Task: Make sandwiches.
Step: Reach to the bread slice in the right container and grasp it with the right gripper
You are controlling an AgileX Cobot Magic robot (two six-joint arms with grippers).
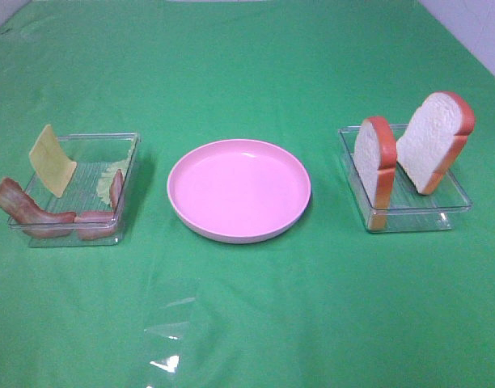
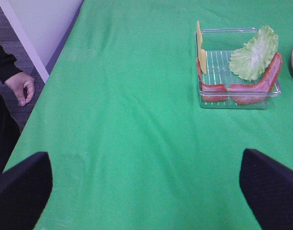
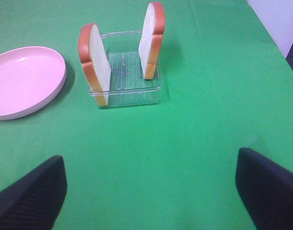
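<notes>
The green-clothed table [image 1: 247,323] carries the pink plate [image 1: 238,187] at its middle, bare, presumably as the spot where the sandwiches get stacked; none is built yet. Flanking it, well apart, sit two clear trays. The right tray [image 1: 409,212] props two bread slices [image 1: 377,166] upright against its walls, likely so jaws can close on their edges. The left tray [image 1: 78,232] holds lettuce [image 2: 254,52], bacon strips [image 2: 254,86] and a leaning cheese square [image 1: 52,160]. The left gripper [image 2: 146,191] and right gripper [image 3: 151,191] both stand wide open, holding nothing, each on the near side of its own tray. Only their dark fingertips [image 2: 22,187] show; the arms are outside the high view, where the lettuce is half-hidden by the tray wall.
</notes>
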